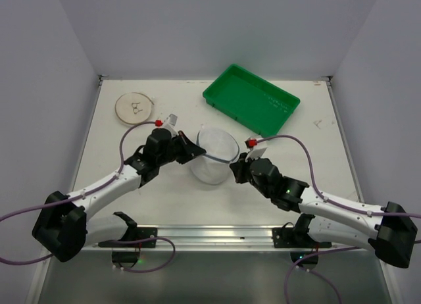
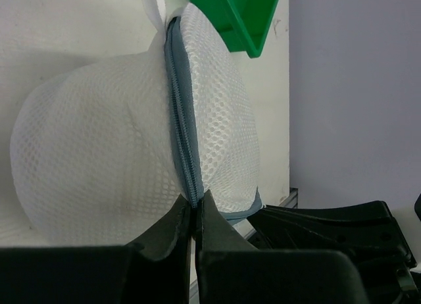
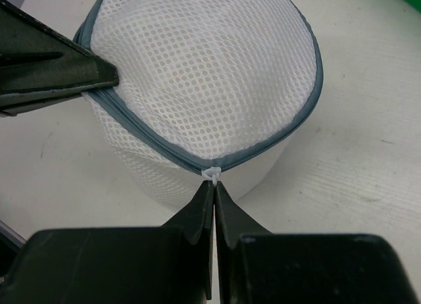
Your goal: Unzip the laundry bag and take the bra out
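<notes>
A round white mesh laundry bag [image 1: 212, 158] sits zipped shut on a white table [image 1: 171, 202], caught between two robot arms that close in on it from either side. Its grey zipper rim [image 2: 179, 106] runs unbroken round the seam where the two bowl-shaped halves meet, and what lies inside cannot be made out through the mesh.

On the bag's left side, the left gripper [image 2: 195, 208] is clamped on the zipper rim, its black fingers pressed together with the seam running down between their tips. On the bag's right side, the right gripper [image 3: 214, 189] is fully closed, its fingertips meeting just under the small white zipper pull [image 3: 212, 174] and touching it. Whether the pull is actually pinched between them cannot be told from the wrist view. The bag stands slightly tilted, one domed half facing up and towards the right arm.

Beyond the bag on its far right, near but not touching it, a green rectangular tray [image 1: 251, 99] lies at an angle. A flat beige disc [image 1: 135, 108] with a small dark mark rests well apart from the bag, off to its far left.
</notes>
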Robot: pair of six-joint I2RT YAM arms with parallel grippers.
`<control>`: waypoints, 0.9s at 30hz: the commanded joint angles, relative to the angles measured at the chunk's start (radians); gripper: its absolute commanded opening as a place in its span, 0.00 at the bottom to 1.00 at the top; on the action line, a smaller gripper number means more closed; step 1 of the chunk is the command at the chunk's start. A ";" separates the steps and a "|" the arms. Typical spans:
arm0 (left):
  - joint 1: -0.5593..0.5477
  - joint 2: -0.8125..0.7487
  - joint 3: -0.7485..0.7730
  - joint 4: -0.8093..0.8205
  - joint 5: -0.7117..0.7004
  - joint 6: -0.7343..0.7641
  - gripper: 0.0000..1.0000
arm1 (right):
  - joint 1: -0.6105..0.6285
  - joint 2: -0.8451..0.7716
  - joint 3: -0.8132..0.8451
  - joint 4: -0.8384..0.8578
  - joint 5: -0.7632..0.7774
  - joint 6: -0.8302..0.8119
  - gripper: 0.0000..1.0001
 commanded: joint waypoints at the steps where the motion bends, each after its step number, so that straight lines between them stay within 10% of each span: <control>1: 0.037 -0.003 0.084 -0.004 0.003 0.159 0.00 | -0.010 -0.013 -0.009 -0.076 0.061 -0.033 0.00; 14: 0.088 0.154 0.206 0.005 0.086 0.355 0.01 | -0.008 -0.040 0.034 -0.147 0.047 -0.037 0.00; 17: 0.088 0.205 0.255 -0.001 0.136 0.374 0.18 | 0.001 -0.025 0.048 -0.106 -0.042 -0.037 0.00; 21: 0.088 0.174 0.247 -0.073 0.078 0.329 0.65 | 0.021 0.024 0.063 -0.050 -0.097 -0.031 0.00; 27: 0.088 0.027 0.201 -0.223 -0.012 0.274 0.76 | 0.030 0.093 0.071 0.057 -0.111 -0.010 0.00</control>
